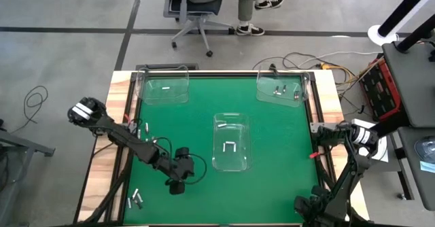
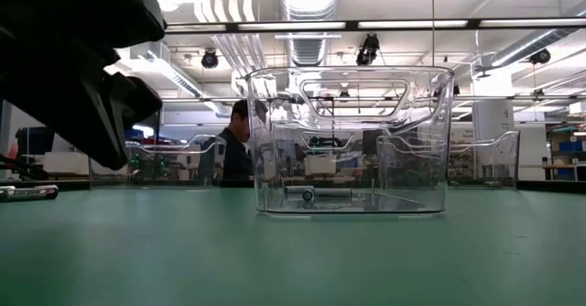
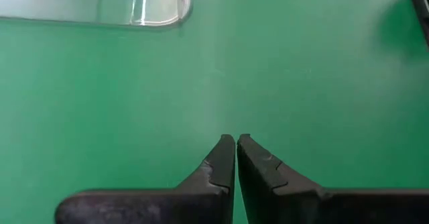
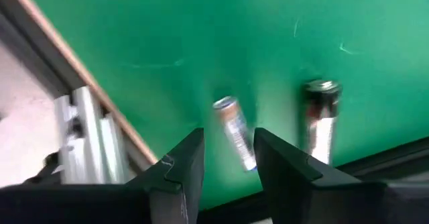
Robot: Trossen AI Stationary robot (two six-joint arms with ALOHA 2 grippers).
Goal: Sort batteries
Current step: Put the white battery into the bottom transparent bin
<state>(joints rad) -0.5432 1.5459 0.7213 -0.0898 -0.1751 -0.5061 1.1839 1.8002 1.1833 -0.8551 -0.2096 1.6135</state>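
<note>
Batteries lie loose on the green mat: a few near the left edge (image 1: 141, 128) and a few at the near left (image 1: 136, 200). Others lie in the three clear bins: far left (image 1: 163, 88), far right (image 1: 281, 89) and middle (image 1: 230, 142). My left gripper (image 1: 177, 184) hovers shut and empty over bare mat (image 3: 234, 138), near-left of the middle bin. My right gripper (image 1: 306, 205) is at the near right corner, open (image 4: 228, 135). One battery (image 4: 234, 133) lies on the mat with its end between the fingers. A second battery (image 4: 322, 117) lies beside it. My right gripper's fingers stand on either side of the near end (image 4: 247, 162) of the battery on the mat, coming at it from above. I cannot tell whether either finger touches it.
The table's wooden rim and metal frame (image 4: 87, 130) run close beside my right gripper. In the low view the middle bin (image 2: 352, 141) stands in the centre, with my left arm (image 2: 82, 77) dark at the left. A person sits on a chair (image 1: 204, 9) beyond the far edge.
</note>
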